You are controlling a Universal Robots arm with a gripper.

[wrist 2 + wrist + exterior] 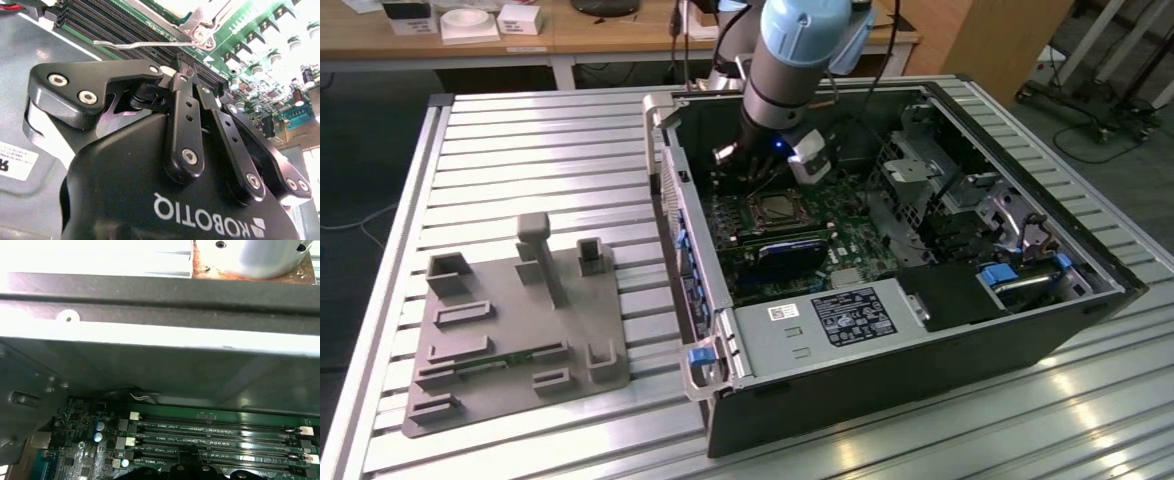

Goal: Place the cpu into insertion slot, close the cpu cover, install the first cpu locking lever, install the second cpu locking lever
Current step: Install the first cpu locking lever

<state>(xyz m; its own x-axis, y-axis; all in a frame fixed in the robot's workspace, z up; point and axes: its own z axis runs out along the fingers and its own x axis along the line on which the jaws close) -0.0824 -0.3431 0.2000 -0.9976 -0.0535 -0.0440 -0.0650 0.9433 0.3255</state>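
In the exterior view the arm reaches into the open computer case (1067, 250). My gripper (744, 162) hangs just beyond the insertion slot (757, 207) on the green board. The silvery-grey cpu (782, 209) lies in that slot, framed by metal. In the second wrist view the fingertips are pressed together, so my gripper (186, 64) is shut on nothing. It sits close beside a thin wire locking lever (145, 44) that sticks out from the corner of the cpu cover (200, 16). My gripper (187, 456) also hovers over the memory slots (225, 440).
A silver-grey labelled box (854, 315) fills the near end of the case. Drive cages and cables (961, 190) crowd the exterior view's right. The case's metal wall (150, 355) rises just past the board. A grey fixture plate (507, 320) lies on the slatted table.
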